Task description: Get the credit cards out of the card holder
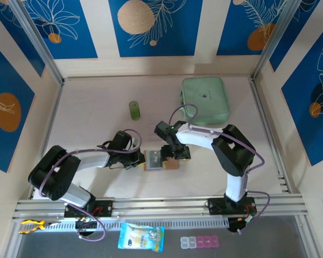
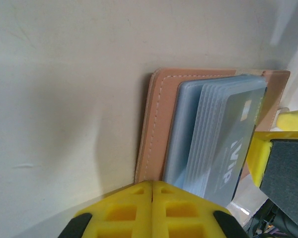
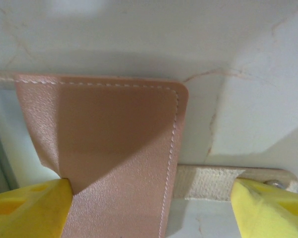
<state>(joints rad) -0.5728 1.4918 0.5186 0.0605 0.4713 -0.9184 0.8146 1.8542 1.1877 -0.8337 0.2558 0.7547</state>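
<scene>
My left gripper (image 2: pixel 153 184) is pressed together at the edge of the holder (image 2: pixel 158 124), which lies open on the table (image 1: pixel 91 123). Glossy grey-blue cards (image 2: pixel 223 144) sit stacked in its pockets. Its smooth, stitched tan flap (image 3: pixel 114 139) lies between the spread fingers of my right gripper (image 3: pixel 151 198).

Yellow jaws tight together by the open card holder (image 2: pixel 159 124), grey credit cards (image 2: pixel 233 144) in its pockets

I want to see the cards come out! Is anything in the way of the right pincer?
Yes. The holder's pink flap sits right in front of the open right pincer, between its fingers. Seen from the left wrist, the cards lie bare in their grey pocket, nothing on top.
</scene>
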